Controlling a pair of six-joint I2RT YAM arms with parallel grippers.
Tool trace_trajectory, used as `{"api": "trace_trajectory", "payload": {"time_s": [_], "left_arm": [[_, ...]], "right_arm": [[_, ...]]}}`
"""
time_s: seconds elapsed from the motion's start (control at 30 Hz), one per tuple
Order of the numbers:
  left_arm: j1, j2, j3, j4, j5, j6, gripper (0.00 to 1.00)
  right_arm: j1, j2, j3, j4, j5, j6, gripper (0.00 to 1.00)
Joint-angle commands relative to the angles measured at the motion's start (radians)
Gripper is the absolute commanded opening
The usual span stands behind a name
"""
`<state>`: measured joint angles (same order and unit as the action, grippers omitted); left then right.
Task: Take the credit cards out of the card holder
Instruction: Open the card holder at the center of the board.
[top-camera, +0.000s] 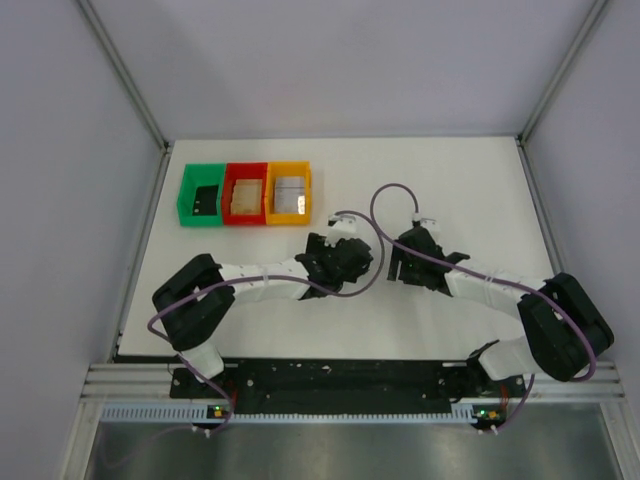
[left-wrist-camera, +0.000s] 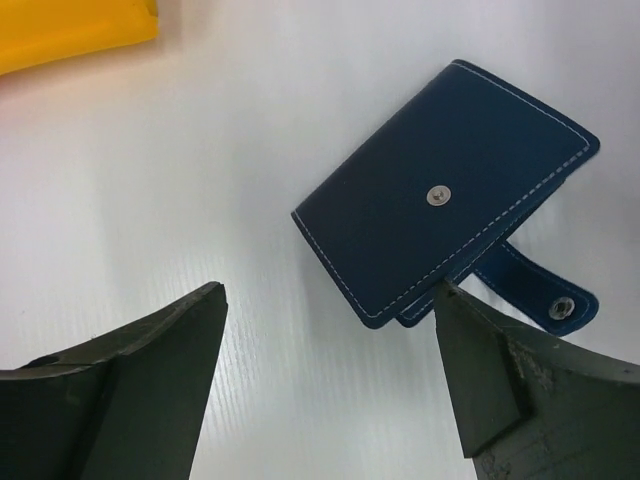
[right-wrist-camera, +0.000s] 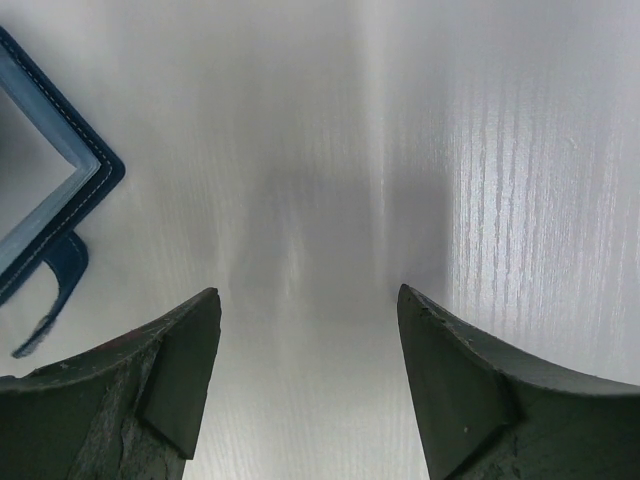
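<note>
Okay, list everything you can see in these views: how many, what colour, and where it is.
dark blue stitched folding card holder: one, navy, partly open, snap strap undone, standing on its edge on the white table between the two end effectors
green plastic bin: one, far-left part of the table, dark item inside
red plastic bin: one, middle of the bin row, pale item inside
orange plastic bin: one, right end of the row, silvery item inside
purple cables: two, looping over the arms
left end effector: one, black, open, empty, at the holder's near corner
right end effector: one, black, open, empty, over bare table beside the holder
</note>
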<state>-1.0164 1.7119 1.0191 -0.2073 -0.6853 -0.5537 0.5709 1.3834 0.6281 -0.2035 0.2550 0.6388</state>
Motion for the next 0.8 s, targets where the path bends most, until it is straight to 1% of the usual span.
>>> {"api": "trace_trajectory", "payload": {"time_s": [0.0,0.03,0.1,0.17,0.23,0.33,0.4,0.53,0.77], "left_arm": [[0.053,-0.026,-0.027,0.086,0.075,-0.017,0.85],[0.062,-0.021,-0.025,0.101,0.085,0.0,0.82],[0.067,-0.011,-0.024,0.14,0.098,0.038,0.72],[0.067,-0.005,-0.025,0.181,0.102,0.087,0.66],[0.068,0.002,-0.021,0.2,0.099,0.139,0.56],[0.068,0.026,-0.014,0.259,0.073,0.227,0.55],[0.068,0.046,0.002,0.269,0.05,0.273,0.59],[0.075,0.075,0.033,0.281,0.024,0.346,0.59],[0.107,0.094,0.072,0.324,0.035,0.457,0.59]], "right_arm": [[-0.009,0.006,-0.016,-0.002,-0.034,-0.001,0.71],[-0.009,0.003,-0.016,0.001,-0.043,-0.004,0.71],[-0.009,-0.006,-0.019,0.015,-0.057,-0.01,0.71],[-0.009,-0.02,-0.028,0.035,-0.077,-0.017,0.71],[-0.009,-0.029,-0.033,0.047,-0.102,-0.024,0.71],[-0.009,-0.04,-0.039,0.064,-0.125,-0.034,0.71],[-0.009,-0.049,-0.041,0.072,-0.135,-0.037,0.7],[-0.009,-0.063,-0.045,0.088,-0.16,-0.048,0.7],[-0.008,-0.078,-0.053,0.105,-0.186,-0.057,0.7]]}}
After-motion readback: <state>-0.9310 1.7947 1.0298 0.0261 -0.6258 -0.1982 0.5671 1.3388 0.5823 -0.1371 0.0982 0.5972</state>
